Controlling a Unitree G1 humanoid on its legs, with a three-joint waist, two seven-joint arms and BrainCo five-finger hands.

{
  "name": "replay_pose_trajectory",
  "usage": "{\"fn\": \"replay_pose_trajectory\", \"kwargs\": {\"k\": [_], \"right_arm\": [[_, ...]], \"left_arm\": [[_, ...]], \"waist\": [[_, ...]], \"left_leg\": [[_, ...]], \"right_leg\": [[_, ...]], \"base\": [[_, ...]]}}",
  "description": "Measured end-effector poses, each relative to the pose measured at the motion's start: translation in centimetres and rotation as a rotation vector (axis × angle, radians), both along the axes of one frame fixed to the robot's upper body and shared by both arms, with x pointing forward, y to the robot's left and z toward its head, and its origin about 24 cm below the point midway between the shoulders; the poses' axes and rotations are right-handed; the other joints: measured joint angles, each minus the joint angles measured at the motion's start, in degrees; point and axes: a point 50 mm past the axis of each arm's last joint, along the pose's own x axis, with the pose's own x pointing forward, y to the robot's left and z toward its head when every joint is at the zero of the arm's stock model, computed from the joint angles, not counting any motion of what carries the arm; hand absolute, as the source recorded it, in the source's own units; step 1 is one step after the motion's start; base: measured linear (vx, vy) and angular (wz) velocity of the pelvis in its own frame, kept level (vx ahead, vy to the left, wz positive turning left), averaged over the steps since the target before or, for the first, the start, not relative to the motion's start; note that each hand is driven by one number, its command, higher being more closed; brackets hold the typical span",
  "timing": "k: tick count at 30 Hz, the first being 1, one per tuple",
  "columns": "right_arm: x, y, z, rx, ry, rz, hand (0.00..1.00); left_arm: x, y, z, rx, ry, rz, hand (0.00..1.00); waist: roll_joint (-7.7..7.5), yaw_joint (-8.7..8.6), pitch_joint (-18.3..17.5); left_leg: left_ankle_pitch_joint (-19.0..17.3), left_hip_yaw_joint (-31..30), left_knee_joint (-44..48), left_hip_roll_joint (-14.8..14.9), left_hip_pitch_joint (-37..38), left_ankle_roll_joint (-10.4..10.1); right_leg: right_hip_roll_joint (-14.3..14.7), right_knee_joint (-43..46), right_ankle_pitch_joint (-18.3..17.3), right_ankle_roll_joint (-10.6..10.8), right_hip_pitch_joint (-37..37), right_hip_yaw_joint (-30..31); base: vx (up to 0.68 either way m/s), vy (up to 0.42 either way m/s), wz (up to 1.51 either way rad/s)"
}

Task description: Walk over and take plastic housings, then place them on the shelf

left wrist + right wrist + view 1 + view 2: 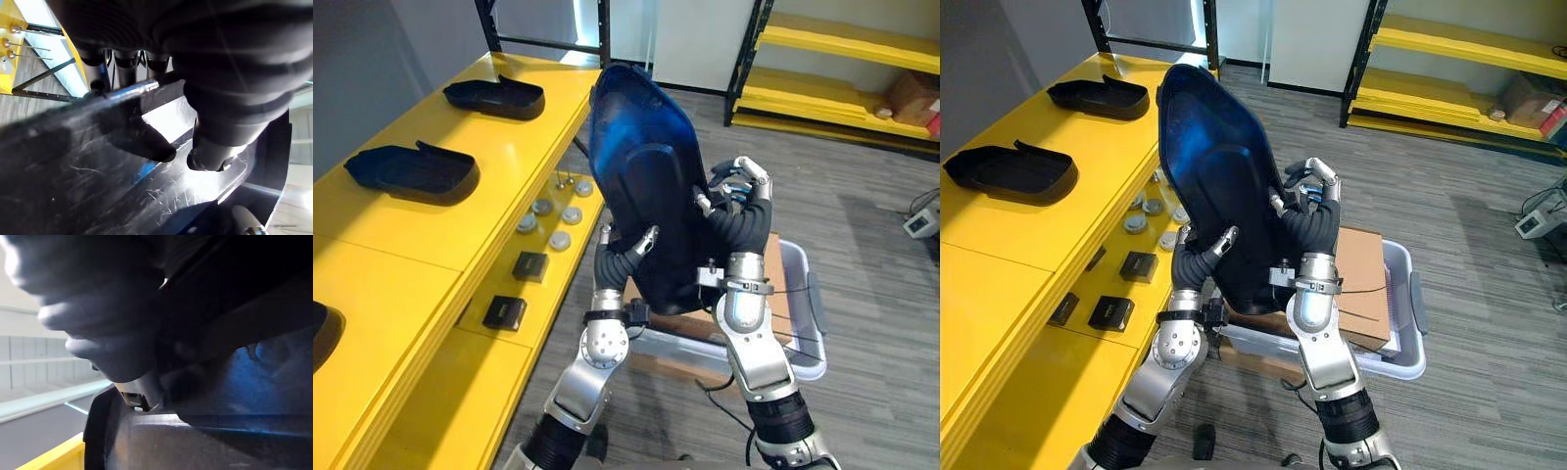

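The long yellow shelf (509,157) on the robot's left already carries at least two dark housings (411,171), so part of the job looks done. The held housing (641,166) is up above the grey bin (803,294), not yet shelved. It stands nearly on end, long axis upright, its narrow tip leaning toward the shelf. The left hand (644,242) pinches its lower edge, and the right hand (744,181) curls round its right edge.

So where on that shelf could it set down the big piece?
Bare shelf top for the held housing lies between the middle housing and the nearest housing. The lower ledge, with round caps and black boxes, is crowded.
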Motion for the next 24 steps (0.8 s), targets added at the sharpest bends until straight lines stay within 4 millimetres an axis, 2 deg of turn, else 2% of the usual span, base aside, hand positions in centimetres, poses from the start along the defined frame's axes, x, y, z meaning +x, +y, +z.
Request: {"fn": "replay_pose_trajectory", "kwargs": {"k": [5,7,10,12,13,14,16,17,20,22,23,24], "right_arm": [[-0.3,-1.0,0.7,-0.044,-0.027,0.123,0.0],[-0.9,-2.1,2.3,-0.014,-0.109,0.148,0.0],[-1.9,-4.8,4.8,0.078,-0.261,0.108,0.0],[-2.3,-7.2,5.3,0.185,-0.315,0.068,0.0],[-2.4,-8.0,5.3,0.223,-0.324,0.052,0.0],[-2.8,-9.7,5.0,0.311,-0.34,0.012,0.0],[-3.5,-12.4,3.8,0.425,-0.34,-0.072,0.0],[-4.3,-14.9,2.1,0.504,-0.314,-0.174,0.0],[-5.7,-18.4,-1.4,0.582,-0.213,-0.377,0.0],[-7.1,-20.9,-5.8,0.625,-0.037,-0.568,0.0],[-7.5,-21.4,-7.3,0.635,0.031,-0.619,0.0],[-8.5,-22.0,-10.3,0.653,0.177,-0.689,0.0]], "left_arm": [[-0.3,0.8,-0.9,0.021,0.032,-0.008,1.0],[-0.4,1.3,-1.3,0.028,0.048,-0.002,1.0],[-0.8,2.3,-2.2,0.028,0.086,0.037,1.0],[-0.9,3.3,-2.7,0.026,0.106,0.078,1.0],[-1.0,3.7,-2.8,0.025,0.111,0.091,1.0],[-1.1,4.3,-2.9,0.022,0.119,0.118,1.0],[-1.3,5.2,-3.1,0.008,0.13,0.152,1.0],[-1.5,5.7,-3.4,-0.008,0.142,0.179,1.0],[-2.0,6.8,-3.7,-0.032,0.16,0.227,1.0],[-2.7,7.6,-4.1,-0.049,0.183,0.258,1.0],[-3.0,7.8,-4.2,-0.05,0.185,0.265,1.0],[-3.5,8.0,-4.1,-0.055,0.186,0.275,1.0]], "waist": [[0.13,-0.02,-0.9],[0.15,-0.02,-1.1],[0.17,-0.41,-1.2],[0.19,-1.02,-1.3],[0.19,-1.2,-1.3],[0.21,-1.33,-1.3],[0.28,-1.37,-1.3],[0.34,-1.41,-1.4],[0.66,-1.62,-1.6],[1.19,-1.97,-2.1],[1.33,-2.01,-2.2],[1.53,-2.03,-2.3]], "left_leg": [[0.0,0.1,0.0,0.0,0.0,0.0],[0.0,0.2,0.0,0.0,0.2,0.0],[0.0,0.2,0.0,0.0,0.5,0.0],[0.0,0.3,-0.1,0.1,0.5,0.0],[0.0,0.4,-0.1,0.1,0.5,0.0],[-0.1,0.5,-0.1,0.2,0.5,0.1],[-0.2,0.9,-0.1,0.4,0.5,0.2],[-0.2,0.9,-0.1,0.3,0.4,0.3],[-0.3,0.9,-0.1,0.3,0.2,0.4],[-0.3,0.9,-0.1,0.3,0.0,0.5],[-0.3,0.9,-0.1,0.3,-0.1,0.5],[-0.3,0.9,-0.1,0.3,-0.1,0.5]], "right_leg": [[-0.1,0.0,0.0,0.0,0.0,0.0],[0.0,0.0,0.0,0.0,0.2,0.0],[0.0,0.0,0.0,0.0,0.1,0.0],[0.0,0.0,0.0,0.0,0.1,0.1],[0.0,0.0,0.0,0.0,0.0,0.1],[0.1,0.0,0.0,0.0,-0.1,0.3],[0.1,0.0,0.0,0.0,-0.3,0.7],[0.0,0.0,0.0,0.0,-0.3,0.7],[0.0,-0.1,0.0,0.0,-0.4,0.8],[0.0,-0.1,0.0,0.1,-0.4,0.7],[0.0,0.0,0.0,0.1,-0.4,0.7],[0.0,0.0,0.0,0.1,-0.4,0.6]], "base": [[0.0,0.0,0.0],[0.0,0.0,0.0],[-0.03,0.0,0.0],[-0.04,0.001,-0.02],[-0.03,-0.003,-0.05],[-0.03,-0.005,-0.09],[-0.02,-0.002,-0.08],[0.0,0.0,0.0],[0.0,0.0,0.0],[0.03,-0.005,0.01],[0.0,0.0,0.0],[0.0,0.0,0.0]]}}
